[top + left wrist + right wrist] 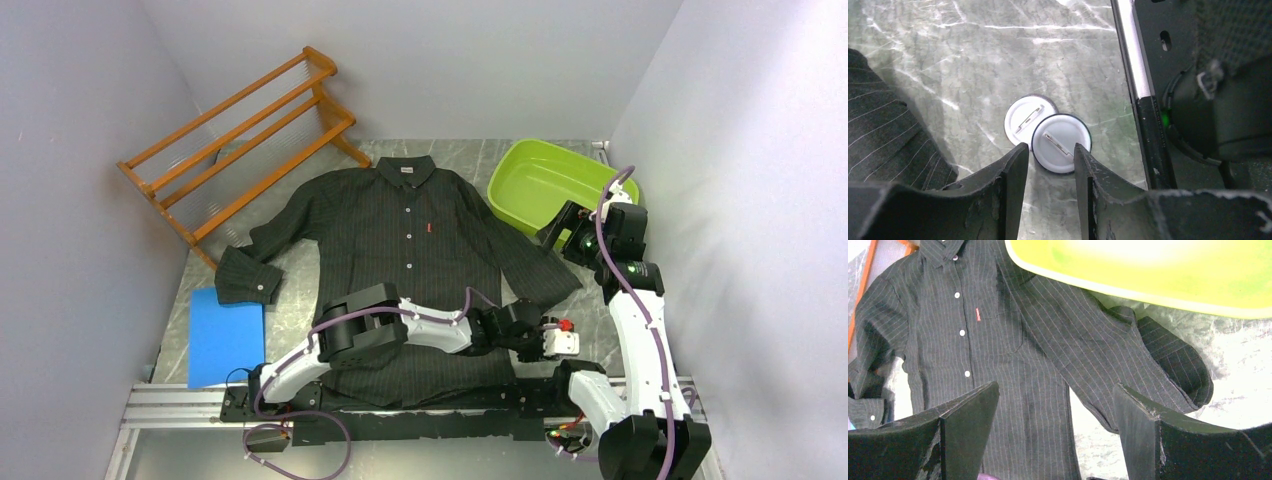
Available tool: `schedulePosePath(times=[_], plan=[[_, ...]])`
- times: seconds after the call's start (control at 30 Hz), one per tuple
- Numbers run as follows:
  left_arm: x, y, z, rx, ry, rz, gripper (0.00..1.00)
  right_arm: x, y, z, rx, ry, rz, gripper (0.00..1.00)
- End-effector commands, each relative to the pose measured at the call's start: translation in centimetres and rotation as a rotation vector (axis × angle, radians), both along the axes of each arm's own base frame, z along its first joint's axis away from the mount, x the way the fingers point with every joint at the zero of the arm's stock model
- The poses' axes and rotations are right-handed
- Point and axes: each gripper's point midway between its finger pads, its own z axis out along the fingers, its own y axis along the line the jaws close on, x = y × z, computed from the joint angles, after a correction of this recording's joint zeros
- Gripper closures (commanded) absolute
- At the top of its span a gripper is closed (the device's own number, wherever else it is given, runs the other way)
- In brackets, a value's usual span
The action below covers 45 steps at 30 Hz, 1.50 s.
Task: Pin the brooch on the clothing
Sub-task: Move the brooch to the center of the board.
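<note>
Plainly nothing is pinned yet: the brooch [1061, 145] lies face down on the bench [998, 60], its white back and bare pin turned up, with a dark rim around it. A second brooch [1025, 117], also pin-side up, touches it on the far side and seems to be overlapped a little by it. Both sit on bare stone just beside the hem of the shirt [400, 235], not on the cloth.

The shirt is spread flat on the bench, collar away from the arms, buttoned, front up, sleeves out to either side; no badge shows anywhere on it.

Low over the nearer brooch, the left end effector [1050, 152] has its jaws partly apart, one tip at each side of the disc's near edge. It has hold of nothing; the disc rests on the stone. The right end effector [1055, 386] hangs wide apart and empty above the shirt's sleeve, next to the green basin [550, 185].

By my reading the work is at its very start: the pickup is lined up but not made, and lifting, carrying to the cloth and fastening all remain.

Further out, a wooden rack [230, 105] leans at the far left corner, and a blue sheet [225, 340] lies by the other cuff.
</note>
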Motion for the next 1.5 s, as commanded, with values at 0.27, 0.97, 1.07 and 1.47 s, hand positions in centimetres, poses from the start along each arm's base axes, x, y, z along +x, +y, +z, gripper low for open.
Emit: schedulePosePath(times=[0.27, 0.97, 1.07, 1.47], plan=[[3.1, 5.9, 1.1, 0.085, -0.165, 0.118, 0.56, 0.6, -0.2, 2.0, -0.011, -0.063, 0.001, 0.12], [2.1, 6.4, 6.4, 0.064, 0.185, 0.385, 0.46, 0.6, -0.2, 2.4, -0.014, -0.068, -0.001, 0.12], [2.1, 6.7, 5.6, 0.124, 0.216, 0.445, 0.48, 0.6, -0.2, 2.5, -0.013, -0.070, 0.001, 0.13], [1.7, 6.3, 4.1, 0.284, 0.287, 0.543, 0.57, 0.5, -0.2, 2.6, -0.015, -0.074, -0.003, 0.12]])
